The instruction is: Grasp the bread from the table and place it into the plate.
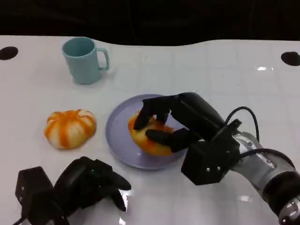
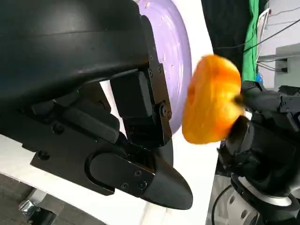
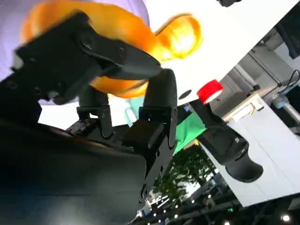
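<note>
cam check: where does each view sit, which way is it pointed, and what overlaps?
Head view: high on the robot, looking down at the table; shows the left hand, and the right hand gripping bread over the plate.
Left wrist view: behind the left hand, looking across at plate and bread.
Right wrist view: behind the right hand, close on the bread.
Shared: all three show the bread.

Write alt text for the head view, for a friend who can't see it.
The right robot hand grips an orange bread roll over a lavender plate on a white table. A second roll lies left of the plate, a light blue mug stands behind it, and the left robot hand rests near the front edge, holding nothing.
</note>
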Controlling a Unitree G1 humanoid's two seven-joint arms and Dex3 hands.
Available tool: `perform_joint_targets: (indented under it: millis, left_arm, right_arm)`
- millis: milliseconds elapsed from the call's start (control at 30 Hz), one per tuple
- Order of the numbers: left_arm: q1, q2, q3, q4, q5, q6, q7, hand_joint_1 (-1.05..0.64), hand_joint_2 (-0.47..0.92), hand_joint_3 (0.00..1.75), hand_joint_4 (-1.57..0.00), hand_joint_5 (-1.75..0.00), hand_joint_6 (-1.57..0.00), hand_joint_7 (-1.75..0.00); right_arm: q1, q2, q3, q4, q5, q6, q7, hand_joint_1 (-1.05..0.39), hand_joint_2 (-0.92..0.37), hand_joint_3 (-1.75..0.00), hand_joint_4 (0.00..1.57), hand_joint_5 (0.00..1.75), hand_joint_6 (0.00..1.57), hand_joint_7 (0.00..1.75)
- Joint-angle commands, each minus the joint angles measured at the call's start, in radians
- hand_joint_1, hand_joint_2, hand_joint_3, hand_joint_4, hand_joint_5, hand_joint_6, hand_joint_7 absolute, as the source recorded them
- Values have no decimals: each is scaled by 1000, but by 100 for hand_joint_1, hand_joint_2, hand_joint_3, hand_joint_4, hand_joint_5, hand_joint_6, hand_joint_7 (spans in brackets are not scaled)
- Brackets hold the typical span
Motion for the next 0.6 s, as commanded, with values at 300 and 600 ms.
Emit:
perform_joint_targets:
  millis: [300,600]
  left_arm:
    - [3,11,4,2,-2,-5,5,-105,92,2,-135,-80,-157,-7]
    - [9,12,0,-9,3,-4,10,-105,92,2,-135,-80,-157,-8]
  right_arm:
    - [47,-63,-8,-124,-19,51,46,-75,-92,-33,1,80,20,19]
    - [137,-132,-25,-257,1,57,75,-76,-92,-35,3,73,20,16]
